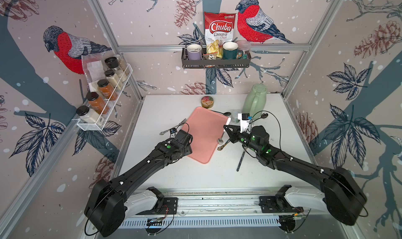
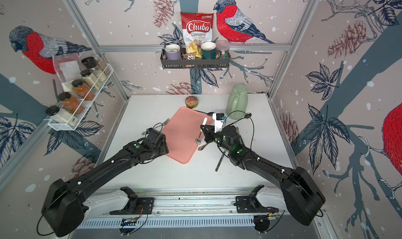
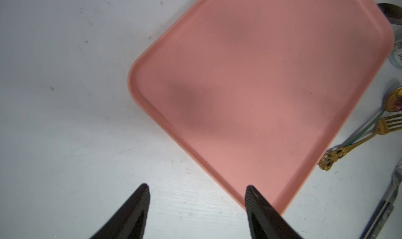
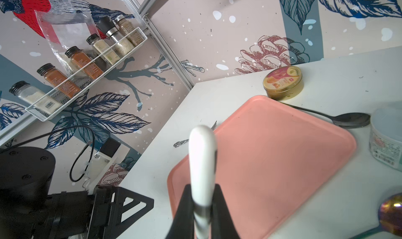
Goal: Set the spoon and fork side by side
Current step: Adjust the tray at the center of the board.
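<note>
Your right gripper (image 4: 202, 191) grasps the white-handled spoon (image 4: 202, 155) above the right edge of the pink tray (image 1: 202, 127). Your left gripper (image 3: 196, 193) hangs released and empty at the tray's left edge. The silver fork (image 1: 180, 124) lies on the counter (image 1: 174, 174), just left of the tray.

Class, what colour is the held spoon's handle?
White; the spoon handle shows best in the right wrist view.

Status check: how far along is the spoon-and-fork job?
Done: nothing paired; pink tray is bare. In hand: right gripper shut on white-handled spoon, held at the tray's edge. Remaining: silver fork lies on the table beside the tray, left gripper open; both need setting together.
</note>
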You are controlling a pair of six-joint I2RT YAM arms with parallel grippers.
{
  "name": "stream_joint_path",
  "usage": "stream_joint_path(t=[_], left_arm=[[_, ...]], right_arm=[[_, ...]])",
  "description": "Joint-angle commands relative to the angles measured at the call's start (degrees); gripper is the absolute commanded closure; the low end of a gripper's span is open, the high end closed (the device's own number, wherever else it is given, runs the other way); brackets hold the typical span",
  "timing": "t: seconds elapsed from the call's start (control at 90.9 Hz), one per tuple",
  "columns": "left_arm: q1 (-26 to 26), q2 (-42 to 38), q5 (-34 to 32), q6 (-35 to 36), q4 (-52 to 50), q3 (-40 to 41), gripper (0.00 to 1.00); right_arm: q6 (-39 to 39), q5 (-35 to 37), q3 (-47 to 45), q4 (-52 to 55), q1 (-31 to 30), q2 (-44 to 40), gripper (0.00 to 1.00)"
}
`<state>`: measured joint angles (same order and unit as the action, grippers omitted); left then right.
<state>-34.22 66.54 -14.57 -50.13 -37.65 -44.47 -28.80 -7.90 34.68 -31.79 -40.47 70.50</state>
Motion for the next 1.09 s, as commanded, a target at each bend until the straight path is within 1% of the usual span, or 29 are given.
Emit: stream_joint_path(t=[0.0,0.099,0.165,0.275,0.484,0.594,0.638,0.759,0.935,0.968,1.078], left_arm=[[-0.1,1.4,-2.8,-2.7,-4.3,0.2,0.24],[-0.1,5.7,-1.0,-2.7,-1.7,0.3,0.24],[-0.1,8.4,0.7,-2.7,1.0,0.4,0.26],[0.0,12.0,2.3,-3.0,5.3,0.7,0.31],[0.0,17.3,3.7,-2.5,10.1,1.4,0.41],[0.2,19.2,3.9,-2.1,11.5,1.9,0.47],[0.2,19.8,3.1,-1.8,11.3,2.0,0.53],[0.9,21.4,2.7,-1.1,11.9,2.6,0.59],[2.0,23.2,5.7,0.3,13.6,3.8,0.79],[2.1,23.2,5.8,0.6,13.2,3.9,0.81],[2.7,22.1,4.4,1.5,9.3,4.0,0.81]], right_arm=[[0.4,0.8,0.1,0.1,-0.1,0.3,0.99],[0.4,0.9,0.0,0.3,-0.1,0.1,0.99],[0.6,1.2,-0.3,0.4,-0.1,-0.1,0.99],[0.6,1.6,-0.5,0.4,-0.1,-0.3,0.99],[0.5,1.7,-0.5,0.6,0.2,-0.4,1.0],[0.3,1.7,-0.6,0.6,0.5,-0.3,0.99],[0.2,1.7,-0.6,0.7,0.6,-0.3,0.99],[-0.2,1.5,-0.7,0.5,0.8,-0.3,1.0],[-0.5,1.3,-0.9,0.4,1.1,-0.5,0.99],[-0.5,1.3,-1.0,0.4,1.2,-0.6,0.99],[-0.7,1.3,-1.2,0.1,1.4,-0.7,0.99]])
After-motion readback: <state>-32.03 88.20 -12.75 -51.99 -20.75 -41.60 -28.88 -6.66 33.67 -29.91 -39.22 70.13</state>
